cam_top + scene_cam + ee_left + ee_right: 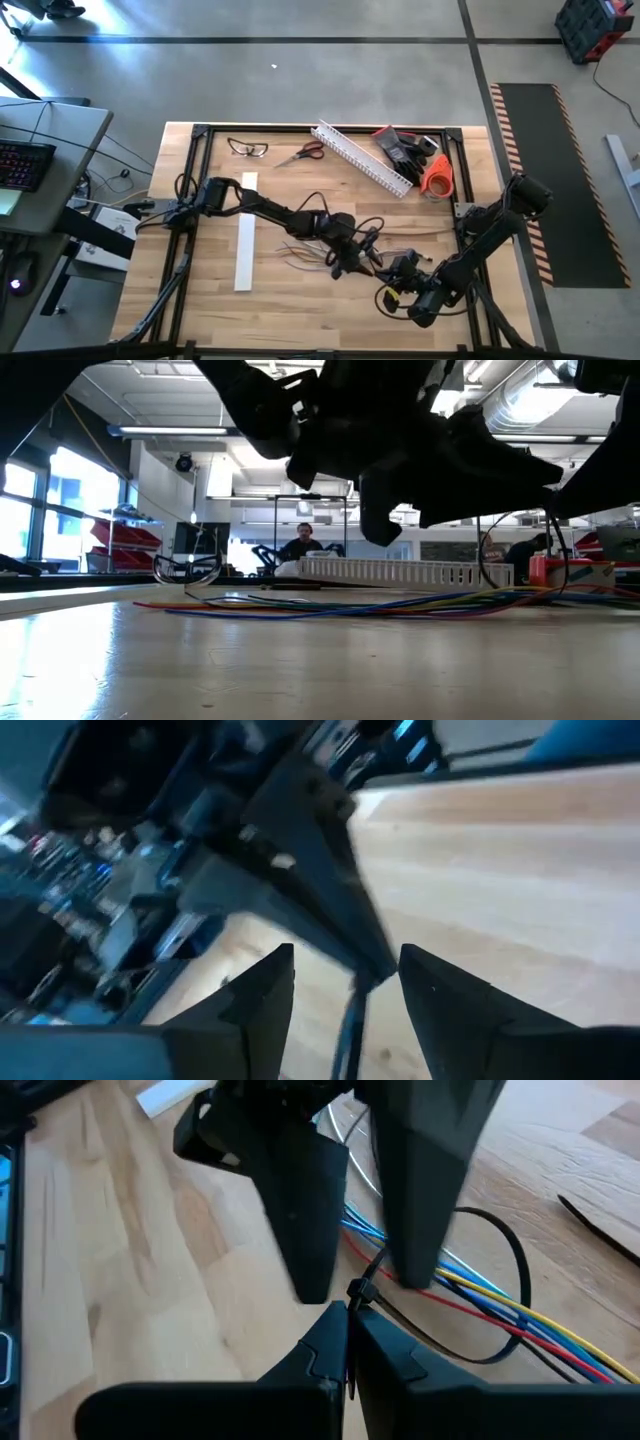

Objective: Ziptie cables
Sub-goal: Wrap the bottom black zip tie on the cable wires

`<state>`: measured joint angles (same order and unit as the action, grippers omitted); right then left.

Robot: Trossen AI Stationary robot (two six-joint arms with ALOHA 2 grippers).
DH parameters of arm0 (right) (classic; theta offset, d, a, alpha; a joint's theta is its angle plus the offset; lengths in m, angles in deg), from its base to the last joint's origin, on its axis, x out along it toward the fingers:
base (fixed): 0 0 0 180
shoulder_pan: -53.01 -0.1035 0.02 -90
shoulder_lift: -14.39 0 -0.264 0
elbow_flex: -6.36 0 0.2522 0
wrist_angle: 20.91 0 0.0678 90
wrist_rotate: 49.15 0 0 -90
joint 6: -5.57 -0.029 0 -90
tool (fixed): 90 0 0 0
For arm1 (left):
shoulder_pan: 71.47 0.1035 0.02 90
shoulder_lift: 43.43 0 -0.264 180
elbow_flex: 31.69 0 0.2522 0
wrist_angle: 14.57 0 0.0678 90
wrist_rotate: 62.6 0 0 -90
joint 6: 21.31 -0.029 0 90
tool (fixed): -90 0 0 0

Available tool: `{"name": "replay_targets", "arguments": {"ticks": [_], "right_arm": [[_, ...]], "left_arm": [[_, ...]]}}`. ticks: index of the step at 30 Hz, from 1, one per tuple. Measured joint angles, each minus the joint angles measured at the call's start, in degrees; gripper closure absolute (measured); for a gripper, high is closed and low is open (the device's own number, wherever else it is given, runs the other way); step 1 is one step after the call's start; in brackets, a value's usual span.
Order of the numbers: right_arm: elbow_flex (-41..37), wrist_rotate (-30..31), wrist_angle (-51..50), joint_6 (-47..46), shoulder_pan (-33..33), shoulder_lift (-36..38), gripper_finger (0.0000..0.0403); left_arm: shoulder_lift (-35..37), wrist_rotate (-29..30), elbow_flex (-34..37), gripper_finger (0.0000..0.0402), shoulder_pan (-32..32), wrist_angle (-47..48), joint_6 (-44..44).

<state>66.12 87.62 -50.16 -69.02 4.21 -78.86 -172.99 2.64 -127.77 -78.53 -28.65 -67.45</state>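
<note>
1. Lying in the middle of the wooden tabletop is the loose bundle of thin, limp cables, red, yellow, blue and white, fanned out flat; seen from table height they trail low across the boards.
2. A thin, stiff black ziptie arcs up in a loop around part of that bundle, and its small locking head sits right at the tips of the right claw.
3. The right claw is pinched tight on the ziptie at that head, holding it just above the wires.
4. The left claw hangs directly over the same spot, its two dark fingers parted a moderate way, one on either side of the ziptie, holding nothing that I can see.
5. Further off at the far side of the tabletop lie a white slotted plastic channel, red-handled scissors, clear safety glasses, black gloves and an orange tape roll; a flat white strip lies nearer the left arm.
6. My worry: the two claws are crowded together, so a small misjudged move could knock them into each other, or tug the ziptie free of the pinch and let the loop spring open off the wires. The loop also looks to catch only some strands, so tightening now may leave wires out.
</note>
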Motion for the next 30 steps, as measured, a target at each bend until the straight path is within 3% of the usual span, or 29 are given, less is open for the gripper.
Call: {"name": "replay_targets", "arguments": {"ticks": [30], "right_arm": [[0.0,-0.7,1.4,0.2,-0.1,0.0,0.0403]], "left_arm": [[-1.7,-0.6,-1.3,0.0386,0.0,2.2,-0.9]]}}
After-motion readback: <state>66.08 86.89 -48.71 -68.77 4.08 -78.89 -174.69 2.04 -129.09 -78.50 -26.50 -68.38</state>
